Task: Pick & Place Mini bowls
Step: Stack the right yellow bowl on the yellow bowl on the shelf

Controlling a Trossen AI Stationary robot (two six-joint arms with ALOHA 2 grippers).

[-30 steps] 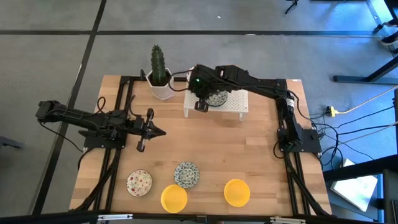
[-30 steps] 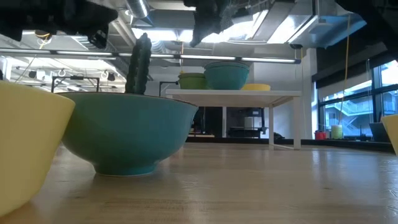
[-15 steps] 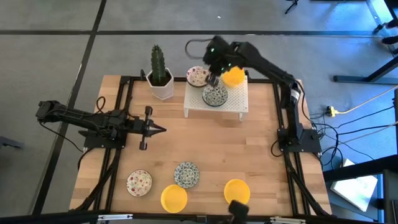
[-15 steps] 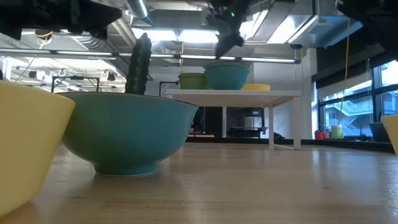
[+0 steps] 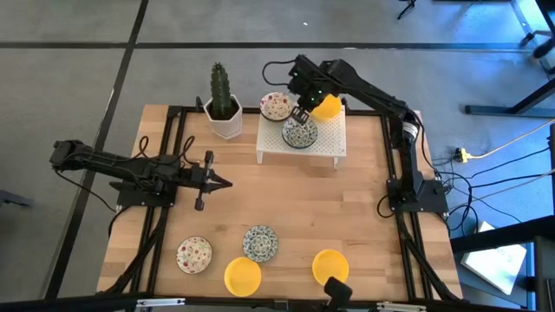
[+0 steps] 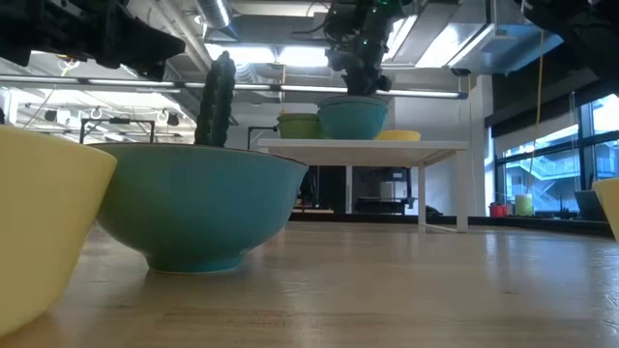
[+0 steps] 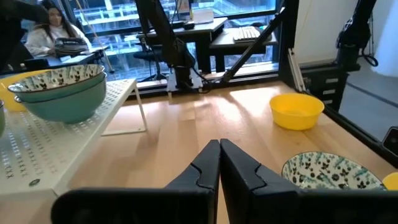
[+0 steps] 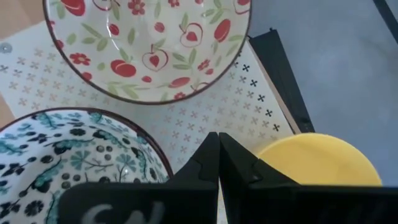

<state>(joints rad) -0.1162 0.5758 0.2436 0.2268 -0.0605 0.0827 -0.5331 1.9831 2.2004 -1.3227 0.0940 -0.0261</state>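
We see the right claw (image 5: 301,113), fingers pressed together and holding nothing, above the white perforated rack (image 5: 334,146), where a red floral bowl (image 5: 276,107), a blue-green stack (image 5: 300,134) and a yellow bowl (image 5: 327,107) sit. Our left claw (image 5: 221,182), likewise pressed together, hangs over the desk (image 5: 347,208); four bowls lie near its front edge.

overhead, tabletop-level and two wrist views

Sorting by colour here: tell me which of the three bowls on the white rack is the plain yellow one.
The yellow bowl at the rack's back right corner, just right of the right gripper. The red-specked bowl and blue-green bowl are patterned white.
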